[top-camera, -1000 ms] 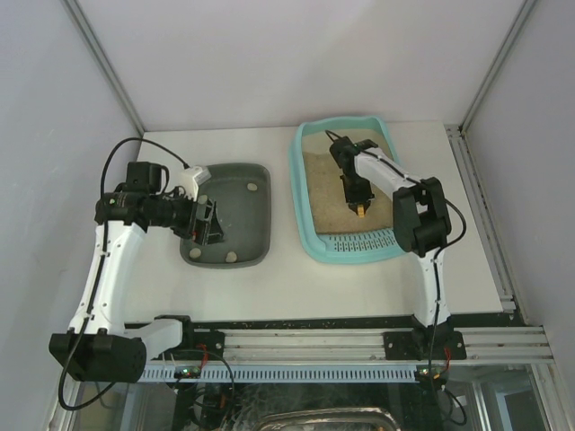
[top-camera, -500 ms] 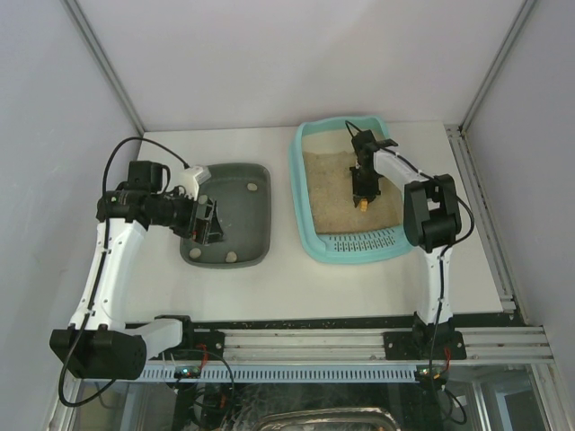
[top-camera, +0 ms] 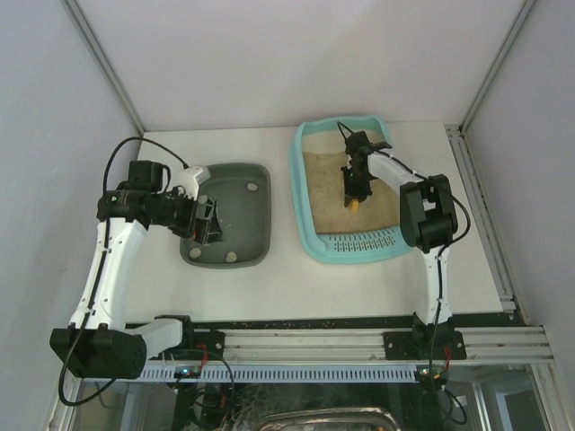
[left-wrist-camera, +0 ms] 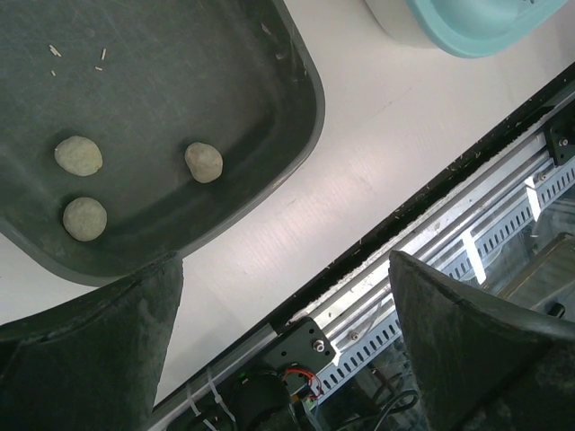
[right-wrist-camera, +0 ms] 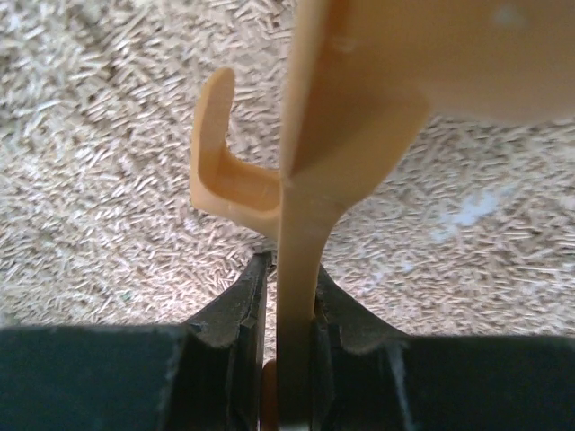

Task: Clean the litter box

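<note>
The light-turquoise litter box [top-camera: 298, 193] lies at the right of the table, its beige litter [top-camera: 325, 184] filling the far part and its slotted rim [top-camera: 364, 241] at the near end. My right gripper [top-camera: 352, 193] hangs over the litter, shut on the flat handle of an orange scoop [right-wrist-camera: 296, 206]. Seen edge-on in the right wrist view, the scoop stands just above the litter [right-wrist-camera: 108, 153]. My left gripper [top-camera: 207, 223] is open over the near left part of the dark grey-green tray [top-camera: 235, 211], with nothing between its fingers [left-wrist-camera: 90, 359].
The dark tray [left-wrist-camera: 180, 81] holds at least four greyish clumps [left-wrist-camera: 204, 162], [left-wrist-camera: 78, 155], [left-wrist-camera: 84, 218]. A corner of the litter box [left-wrist-camera: 485, 22] shows beyond it. The table's near edge and the metal rail [left-wrist-camera: 467, 233] lie on the near side of the left gripper. White walls enclose the table.
My right gripper has carried the scoop away from the slotted end toward the far part of the litter and slightly left. The left arm has stayed still.
</note>
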`<state>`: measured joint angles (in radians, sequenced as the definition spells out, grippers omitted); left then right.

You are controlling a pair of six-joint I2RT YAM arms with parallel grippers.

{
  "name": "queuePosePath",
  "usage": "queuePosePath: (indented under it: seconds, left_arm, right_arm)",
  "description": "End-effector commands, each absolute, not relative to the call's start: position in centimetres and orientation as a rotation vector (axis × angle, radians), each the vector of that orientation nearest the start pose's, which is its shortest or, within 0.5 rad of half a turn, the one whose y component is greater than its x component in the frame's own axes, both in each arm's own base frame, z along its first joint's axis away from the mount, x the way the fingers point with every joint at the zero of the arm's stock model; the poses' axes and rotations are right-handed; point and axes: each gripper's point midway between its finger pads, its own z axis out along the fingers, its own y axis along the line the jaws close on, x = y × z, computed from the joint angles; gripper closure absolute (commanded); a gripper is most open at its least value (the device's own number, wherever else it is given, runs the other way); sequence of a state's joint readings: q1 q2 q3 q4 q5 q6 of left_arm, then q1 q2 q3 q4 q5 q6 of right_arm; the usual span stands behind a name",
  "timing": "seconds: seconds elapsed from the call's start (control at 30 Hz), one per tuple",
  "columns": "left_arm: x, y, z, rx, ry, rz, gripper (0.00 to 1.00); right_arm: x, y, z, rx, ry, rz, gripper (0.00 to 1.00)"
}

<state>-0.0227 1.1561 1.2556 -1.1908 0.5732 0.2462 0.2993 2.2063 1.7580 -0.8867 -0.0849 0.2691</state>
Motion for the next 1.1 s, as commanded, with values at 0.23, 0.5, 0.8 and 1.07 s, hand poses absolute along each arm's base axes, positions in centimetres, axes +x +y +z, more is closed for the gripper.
queuePosePath:
  seconds: [0.23, 0.5, 0.8, 1.07]
  left_arm:
    - [22.3, -9.0, 22.2, 0.501, 2.459, -0.655, 0.00]
    - [22.5, -9.0, 21.9, 0.495, 2.469, -0.653, 0.00]
    - [22.7, -8.9, 21.5, 0.491, 2.490, -0.647, 0.00]
    - [22.7, -8.7, 20.9, 0.487, 2.505, -0.633, 0.00]
  right_arm:
    - [36.4, 20.9, 2.2, -0.183, 3.011, 0.554, 1.00]
    - [37.9, 23.7, 2.4, -0.204, 2.882, 0.807, 1.00]
    - [40.4, 25.1, 5.1, -0.149, 2.697, 1.020, 1.00]
    - [39.7, 22.7, 8.5, -0.092, 2.614, 0.917, 1.00]
